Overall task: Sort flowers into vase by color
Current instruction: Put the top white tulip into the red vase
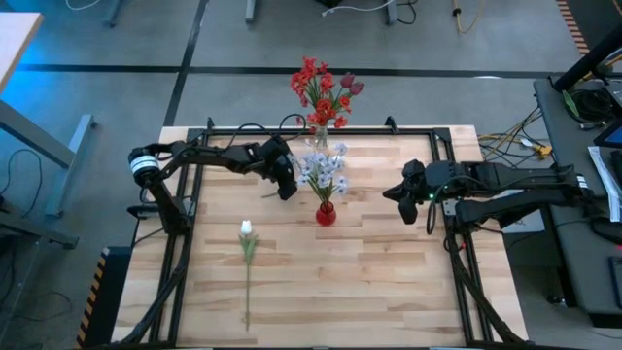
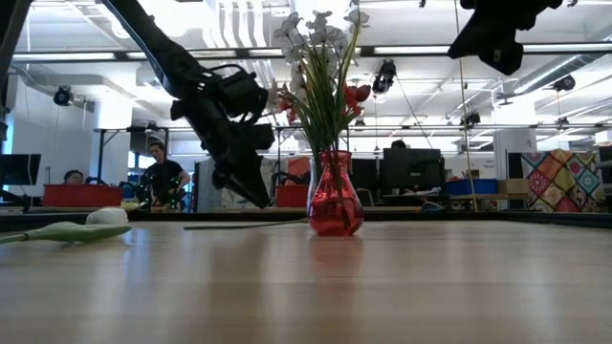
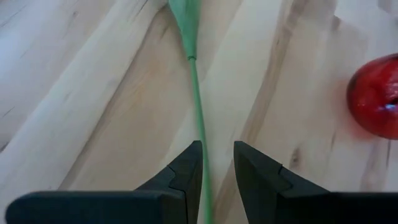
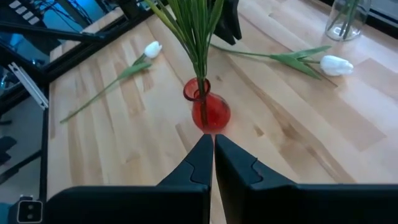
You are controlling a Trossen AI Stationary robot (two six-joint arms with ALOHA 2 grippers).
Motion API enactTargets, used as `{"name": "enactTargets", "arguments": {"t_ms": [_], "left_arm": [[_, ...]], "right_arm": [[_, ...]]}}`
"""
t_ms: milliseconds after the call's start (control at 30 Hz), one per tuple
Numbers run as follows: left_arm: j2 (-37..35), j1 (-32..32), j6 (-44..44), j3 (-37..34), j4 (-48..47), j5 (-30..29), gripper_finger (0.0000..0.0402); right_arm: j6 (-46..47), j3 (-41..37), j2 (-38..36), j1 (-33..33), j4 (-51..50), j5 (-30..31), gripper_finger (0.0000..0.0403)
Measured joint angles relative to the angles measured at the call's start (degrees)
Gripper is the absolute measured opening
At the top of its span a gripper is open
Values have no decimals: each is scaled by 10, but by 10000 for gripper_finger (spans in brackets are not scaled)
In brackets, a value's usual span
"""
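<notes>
tabletop (image 1: 389,282): light wood planks, carrying both vases and the loose flowers
left claw (image 3: 216,163): hanging low just left of the red vase, fingers narrowly parted around a thin green stem (image 3: 198,106) lying on the wood
right claw (image 4: 213,152): hovering high right of the red vase, fingers pressed together, gripping nothing
red glass vase (image 1: 326,212): standing mid-tabletop, holding pale blue-white flowers (image 1: 324,167)
clear vase (image 1: 320,136): sitting at far edge, holding red flowers (image 1: 321,89)
white tulip (image 1: 247,229): lying flat, front-left
</notes>
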Motion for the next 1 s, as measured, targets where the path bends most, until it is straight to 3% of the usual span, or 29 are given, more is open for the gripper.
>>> {"name": "enactTargets", "arguments": {"t_ms": [433,800,1000], "left_arm": [[-1,1,2,17,-36,6,79],[-1,5,15,18,-36,-26,149],[28,9,20,17,-39,-27,155]], "right_arm": [[0,0,1,0,-23,-33,9],[0,0,1,0,-28,-32,9],[0,0,2,0,-28,-32,9]]}}
